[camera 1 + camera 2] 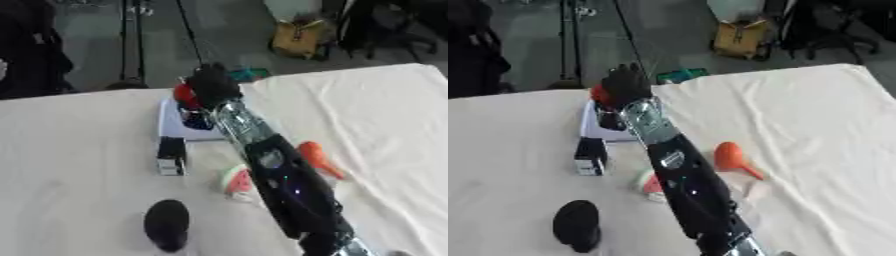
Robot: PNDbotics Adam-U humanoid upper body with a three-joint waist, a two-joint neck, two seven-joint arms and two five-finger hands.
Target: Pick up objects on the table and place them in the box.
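Your right hand [626, 80] is stretched out over the box [597, 129] at the far middle of the table [79, 150], the arm [680, 182] running up from the lower right edge. You see the hand from the back, a dark mass, and you cannot tell whether its fingers are curled or straight. A red thing [184, 95] shows just at the hand's left edge, touching or nearly touching it; whether the hand holds it cannot be made out. A dark part of the hand itself, likely the thumb, hangs above the box.

The box is white and low, and its near rim lies under your forearm. Just in front of it, toward you and a little left, a small black-and-white block [171, 156] stands on the cloth, close to the box but apart from it. Nearer you, right beside the arm on its left, lies a watermelon slice [234, 181], its red face and green rind showing; the arm covers part of it. On the arm's other side an orange carrot-shaped thing [735, 159] lies on the cloth, near the arm. A black oval thing [577, 225] sits near the front left, well apart from the hand.

Your left hand shows in neither view.
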